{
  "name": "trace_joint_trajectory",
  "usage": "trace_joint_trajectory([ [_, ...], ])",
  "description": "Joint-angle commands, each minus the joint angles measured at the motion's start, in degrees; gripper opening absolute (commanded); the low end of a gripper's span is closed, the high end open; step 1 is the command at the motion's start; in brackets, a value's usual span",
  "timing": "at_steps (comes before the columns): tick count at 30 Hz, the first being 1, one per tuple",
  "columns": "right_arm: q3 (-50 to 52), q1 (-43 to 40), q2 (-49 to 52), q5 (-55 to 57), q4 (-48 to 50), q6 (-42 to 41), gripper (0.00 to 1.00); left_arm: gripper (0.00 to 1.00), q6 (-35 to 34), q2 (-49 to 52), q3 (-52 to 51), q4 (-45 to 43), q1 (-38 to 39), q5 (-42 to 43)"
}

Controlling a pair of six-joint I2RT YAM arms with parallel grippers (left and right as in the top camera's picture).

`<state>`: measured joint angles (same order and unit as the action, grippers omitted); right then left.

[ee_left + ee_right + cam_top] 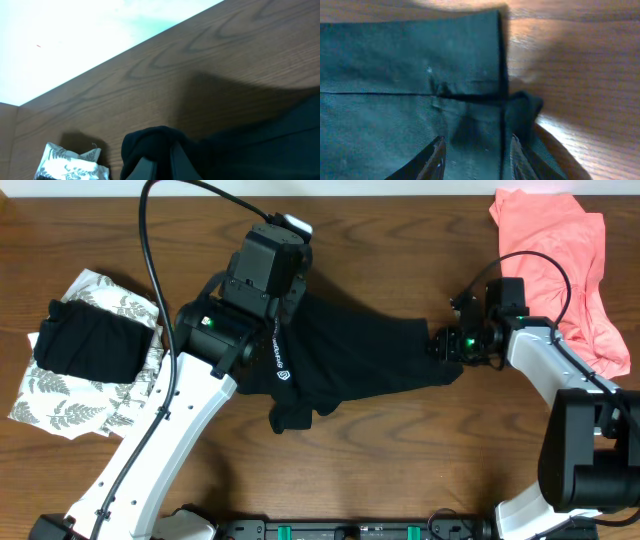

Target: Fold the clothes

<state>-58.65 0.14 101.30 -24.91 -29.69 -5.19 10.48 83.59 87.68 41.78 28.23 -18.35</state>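
Across the middle of the wooden table (400,470), seen from overhead, the black shirt (350,350) hangs from your left gripper, its right end lying on the table, one loose end trailing toward 6 o'clock. Your left gripper (280,295) has it at the 10 o'clock end and your right gripper (443,345) is still open at the 3 o'clock end. A salmon-pink garment (555,255) lies crumpled at 2 o'clock, and a folded black garment (90,345) rests on a leaf-print cloth (90,395) at 9 o'clock. From the left wrist, the jaws are clamped tight on a soft bunched wad of the shirt at 6 o'clock, with grained wood above it. From the right wrist, the fingers (432,157) stand partly apart with a stitched hem and seam between them; I judge they do not yet pinch the fabric. Expect the shirt to be light, limp and matte, sagging wherever unsupported and prone to creeping out of a shallow pinch. Take it at hems, seams or corners, where the doubled cloth gives the jaws more to bite on.
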Motion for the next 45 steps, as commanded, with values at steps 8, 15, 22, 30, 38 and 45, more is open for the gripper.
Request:
trace_joint_trajectory([
  [8,0.4,3.8,0.1,-1.0,1.5,0.5,0.37,0.07,-0.5,-0.8,0.3,-0.3,-0.3,-0.5],
  [15,0.4,2.1,0.1,5.5,0.4,0.2,0.38,0.07,-0.5,-0.8,0.3,-0.3,-0.3,-0.5],
  [22,0.4,0.8,0.1,5.2,1.0,1.7,0.41,0.07,-0.5,-0.8,0.3,-0.3,-0.3,-0.5],
  [30,0.8,2.1,0.1,3.5,1.0,1.6,0.41,0.07,-0.5,-0.8,0.3,-0.3,-0.3,-0.5],
  [38,5.7,3.2,0.1,3.4,5.5,-0.3,0.37,0.07,-0.5,-0.8,0.3,-0.3,-0.3,-0.5],
  [45,5.6,3.2,-0.2,-0.7,9.5,-0.5,0.21,0.07,-0.5,-0.8,0.3,-0.3,-0.3,-0.5],
])
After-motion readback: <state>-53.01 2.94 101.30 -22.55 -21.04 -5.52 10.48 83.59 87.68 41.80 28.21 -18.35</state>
